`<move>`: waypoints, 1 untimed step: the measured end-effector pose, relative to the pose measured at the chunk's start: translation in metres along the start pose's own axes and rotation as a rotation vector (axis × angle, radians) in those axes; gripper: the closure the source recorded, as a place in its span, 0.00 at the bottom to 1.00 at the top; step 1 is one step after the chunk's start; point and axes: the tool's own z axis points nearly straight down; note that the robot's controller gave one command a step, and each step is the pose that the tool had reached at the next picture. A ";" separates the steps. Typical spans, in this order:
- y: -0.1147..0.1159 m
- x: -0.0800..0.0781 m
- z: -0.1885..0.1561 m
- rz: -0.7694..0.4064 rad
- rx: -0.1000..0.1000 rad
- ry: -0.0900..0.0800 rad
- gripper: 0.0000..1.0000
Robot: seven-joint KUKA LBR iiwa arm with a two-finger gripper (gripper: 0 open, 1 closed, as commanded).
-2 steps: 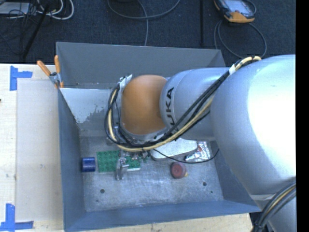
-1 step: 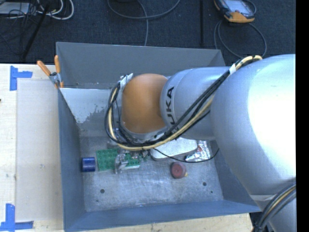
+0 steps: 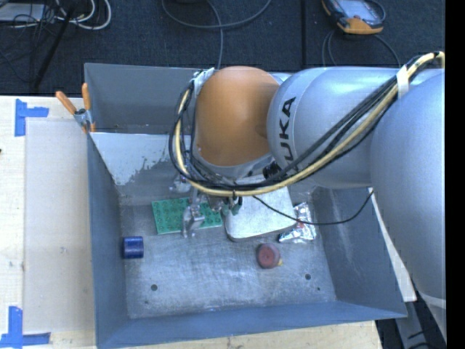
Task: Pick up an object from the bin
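Gripper point(image 3: 193, 219) low over green board point(image 3: 167, 215), mid-left on bin point(image 3: 218, 300) floor, likely lined up to grasp its right end. Can't tell its opening or any hold. Blue cap point(image 3: 132, 247) and red disc point(image 3: 268, 256) lie well clear.

Bright light, sheen on the arm point(image 3: 341, 122), shadow across the bin point(image 3: 203, 278)

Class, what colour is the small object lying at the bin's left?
The object is blue; camera view.
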 end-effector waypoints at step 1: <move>0.004 -0.006 -0.107 -0.016 -0.001 -0.001 1.00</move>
